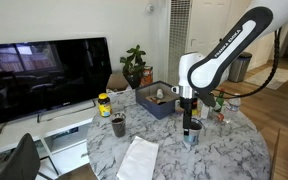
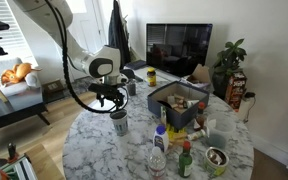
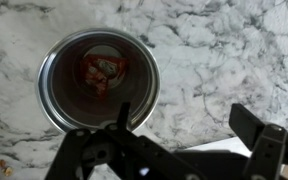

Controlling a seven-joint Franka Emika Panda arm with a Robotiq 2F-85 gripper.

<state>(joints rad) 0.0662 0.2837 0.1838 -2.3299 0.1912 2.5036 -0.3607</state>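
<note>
Living room on show, with a TV (image 1: 44, 72) along the wall, a plant (image 1: 134, 65) beside it, and a round marble worktop (image 2: 89, 150) crowded on one side. A blue box (image 2: 179, 102) sits on that side with a cluster of bottles (image 2: 160, 150) close by. A yellow-lidded jar (image 1: 104, 103) stands nearer the TV.

Over to the arm now. It arches down from the window side, and the pincer (image 2: 111, 100) hangs straight over a metal cup (image 2: 119, 123) that stands alone on bare marble, well apart from the box. In both exterior views the pincer (image 1: 189, 120) points straight down, just above the cup and not touching it.

The wrist view looks right down the cup (image 3: 97, 80). It is upright with its mouth facing up, and it is round, so it has no long side to line up with. Something red and pale lies at the bottom, but what it is I can't tell.

The pincer (image 3: 184, 135) has its jaws spread as wide as they go, with nothing between them. And here is the relation that counts: the cup is not centred in that gap. It lies off toward one finger (image 3: 124, 115), whose tip overlaps the near rim. The opposite finger (image 3: 256, 135) hangs over bare worktop (image 3: 219, 50), with a pale sheet just beside it. So the cup sits ahead and to that one side of the jaws' midline, close underneath.
</note>
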